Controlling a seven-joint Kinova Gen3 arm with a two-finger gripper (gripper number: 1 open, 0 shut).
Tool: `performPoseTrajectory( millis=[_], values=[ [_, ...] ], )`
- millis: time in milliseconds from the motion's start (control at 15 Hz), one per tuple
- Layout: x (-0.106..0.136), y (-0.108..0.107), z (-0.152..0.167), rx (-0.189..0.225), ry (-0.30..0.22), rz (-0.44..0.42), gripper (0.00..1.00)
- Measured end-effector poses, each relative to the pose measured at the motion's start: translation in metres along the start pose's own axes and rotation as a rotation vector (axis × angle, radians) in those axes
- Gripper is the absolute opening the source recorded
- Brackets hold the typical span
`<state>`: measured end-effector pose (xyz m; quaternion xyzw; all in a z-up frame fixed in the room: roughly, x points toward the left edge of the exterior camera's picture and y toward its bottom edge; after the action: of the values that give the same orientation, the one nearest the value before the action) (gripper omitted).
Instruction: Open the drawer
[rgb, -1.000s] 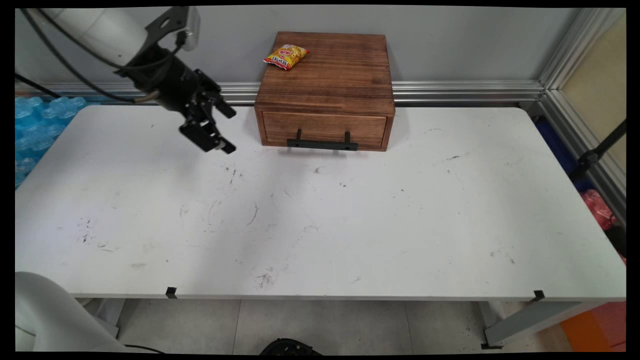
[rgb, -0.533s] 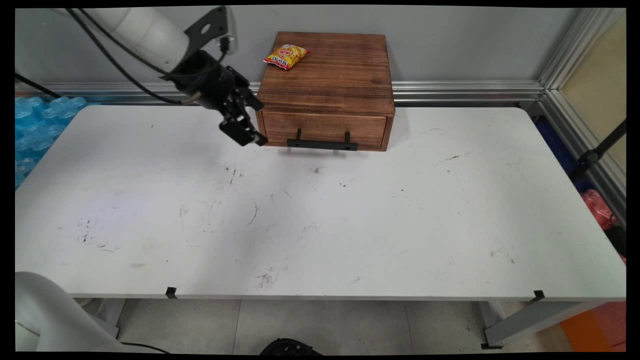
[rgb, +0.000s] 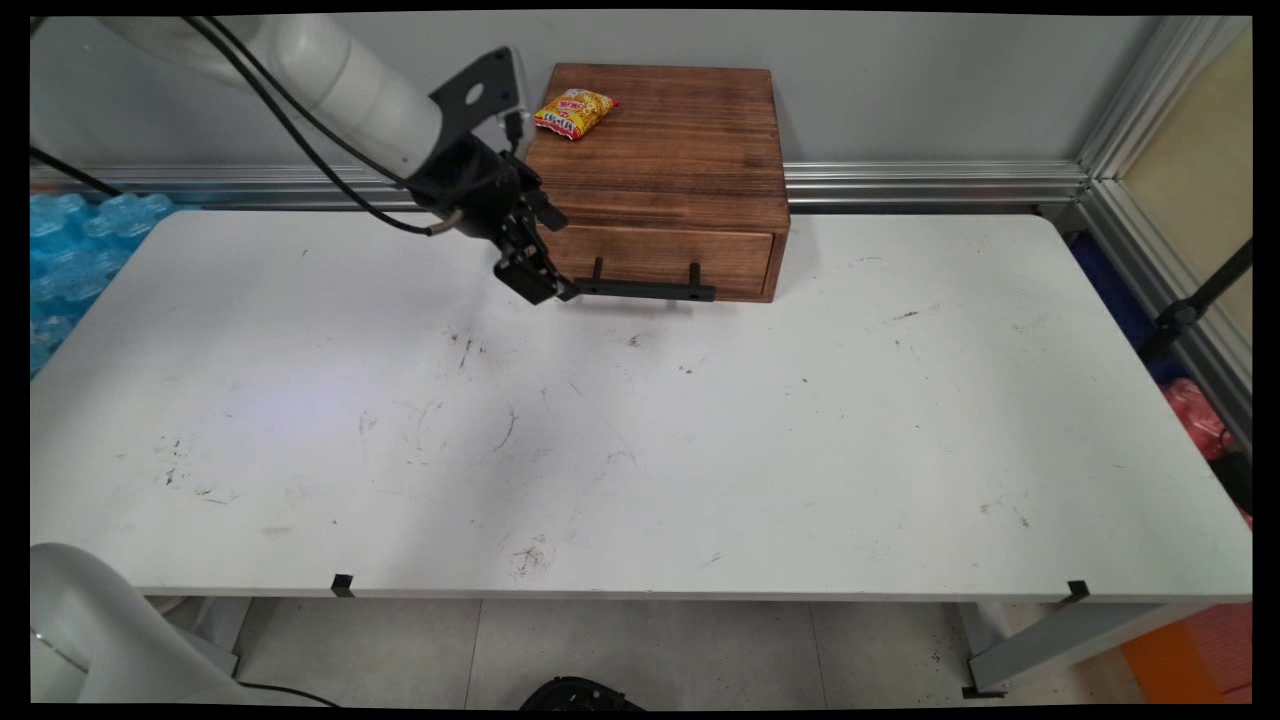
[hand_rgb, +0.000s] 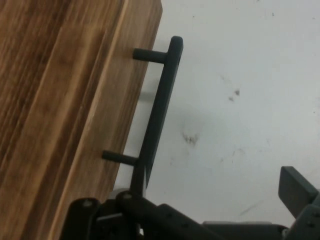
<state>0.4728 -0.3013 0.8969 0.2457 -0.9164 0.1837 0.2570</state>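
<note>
A brown wooden drawer box stands at the back of the white table, its drawer pushed in. On its top, at the back left corner, lies a yellow and red snack packet. My gripper hangs open just in front of the box's left front corner, one finger by the left end of the black bar handle. In the hand view the handle runs up beside the wooden front. The gripper holds nothing, and its left finger overlaps the handle's near end.
A blue pack of bottled water lies off the table's left edge. An aluminium rail runs along the wall behind the box. Something red sits beyond the right edge. The table bears scuff marks.
The gripper has travelled right across the table's back, from well left of the box to the left end of the drawer handle. The box and packet have not moved.
</note>
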Motion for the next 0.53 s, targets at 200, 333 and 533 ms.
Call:
performPoseTrajectory(
  millis=[200,333,533],
  values=[
    [0.001,0.002,0.016,0.006,-0.001,0.012,1.00],
    [0.002,0.004,0.028,0.008,-0.003,0.022,1.00],
    [0.002,0.005,0.043,0.011,-0.006,0.035,1.00]
  ],
)
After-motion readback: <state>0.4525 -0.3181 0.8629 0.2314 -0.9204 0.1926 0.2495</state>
